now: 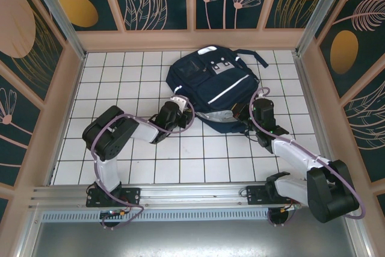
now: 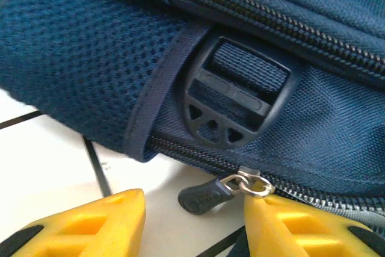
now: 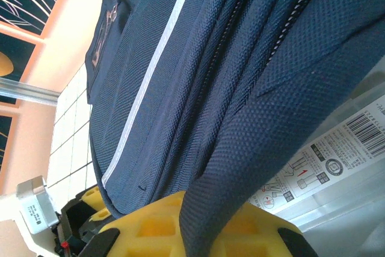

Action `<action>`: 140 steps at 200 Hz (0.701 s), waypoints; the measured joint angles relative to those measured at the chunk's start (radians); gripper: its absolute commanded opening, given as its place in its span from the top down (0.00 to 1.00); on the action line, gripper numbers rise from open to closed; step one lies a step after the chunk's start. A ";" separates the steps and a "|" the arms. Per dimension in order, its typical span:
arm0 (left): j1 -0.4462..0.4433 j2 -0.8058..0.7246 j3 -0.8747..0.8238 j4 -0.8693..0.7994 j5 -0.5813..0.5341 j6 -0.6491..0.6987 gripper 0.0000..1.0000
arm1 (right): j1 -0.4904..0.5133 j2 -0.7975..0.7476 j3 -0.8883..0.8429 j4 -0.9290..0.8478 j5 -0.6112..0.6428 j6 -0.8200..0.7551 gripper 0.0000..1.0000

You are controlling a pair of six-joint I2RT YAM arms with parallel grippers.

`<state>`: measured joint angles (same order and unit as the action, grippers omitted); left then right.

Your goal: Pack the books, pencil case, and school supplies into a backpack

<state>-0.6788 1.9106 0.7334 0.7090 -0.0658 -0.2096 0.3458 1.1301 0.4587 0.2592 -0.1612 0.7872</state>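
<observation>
Left end effector (image 2: pixel 194 209) sits low in its wrist view. Yellow fingers (image 2: pixel 78 227) are spread apart, nothing clamped. A dark zipper pull (image 2: pixel 201 197) lies on the white tiled desk (image 2: pixel 48 154) in the gap between them, its metal ring just by the right-hand fingertip. I cannot tell if it touches.

Directly beyond is the navy backpack (image 2: pixel 337 142). A black plastic buckle (image 2: pixel 234 97) with webbing threaded through it is tucked beside a mesh pocket (image 2: pixel 78 58). One zipper (image 2: pixel 198 159) runs under the buckle, a second along the top of the view.

Right end effector (image 3: pixel 204 224), seen from its own wrist, is closed on a fold of backpack fabric (image 3: pixel 240 130). The fold passes between the two yellow fingers (image 3: pixel 150 230) and rises away from them. A white reflective stripe (image 3: pixel 150 82) runs along the bag's face. Below the raised fabric edge a pale packet (image 3: pixel 337 161) shows a barcode, small print and red-marked diagrams. How far inside the bag it lies I cannot tell.

From above, the backpack (image 1: pixel 210 82) lies flat at the centre-rear of the desk (image 1: pixel 120 88), front pockets up, straps toward the back wall. The left end effector (image 1: pixel 178 105) is at the bag's near-left edge and the right end effector (image 1: pixel 251 111) at its near-right edge. A pale grey patch shows along the near edge between them.
</observation>
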 measured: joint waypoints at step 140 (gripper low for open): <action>-0.067 -0.169 -0.033 -0.074 0.035 0.041 1.00 | 0.003 0.034 0.000 0.030 -0.013 0.004 0.90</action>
<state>-0.7460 1.7416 0.7006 0.6346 -0.0311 -0.1688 0.3485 1.1641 0.4587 0.2890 -0.1745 0.7910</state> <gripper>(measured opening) 0.063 0.098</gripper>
